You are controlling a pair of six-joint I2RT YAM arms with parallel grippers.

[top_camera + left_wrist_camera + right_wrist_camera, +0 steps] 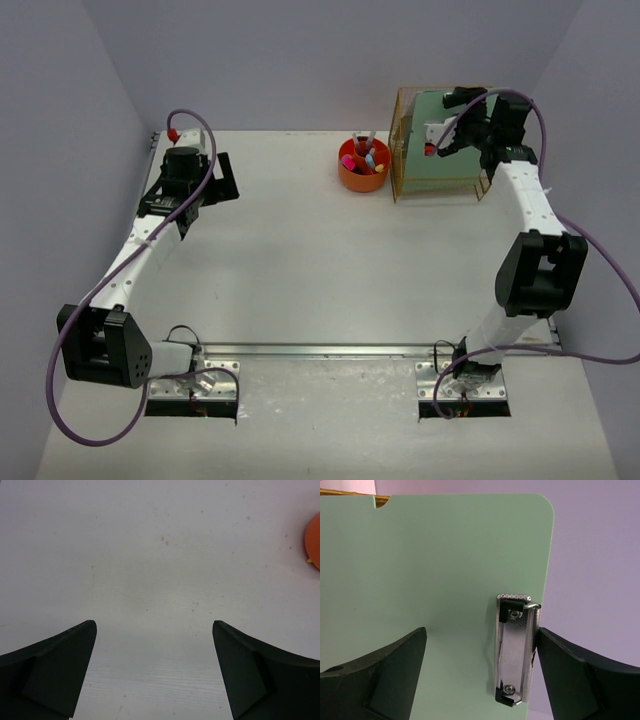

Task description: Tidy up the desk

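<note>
Both arms (130, 255) (530, 200) outstretched, claws (154, 625) (481, 630) seemingly agape.

Left arm (130, 260): base on the desk's (330, 260) near edge, elbow out by the near-left side, forearm running up toward the far-left corner. Left gripper (154, 625) angled down at the desk surface, jaws fully spread, nothing between them.

Right arm (525, 200): base on the near edge, elbow at the desk's right edge, forearm reaching to the far-right corner. Right gripper (481, 630) raised, jaws wide apart. Looks like no grip, though contact at the right-hand finger is hard to rule out.
</note>
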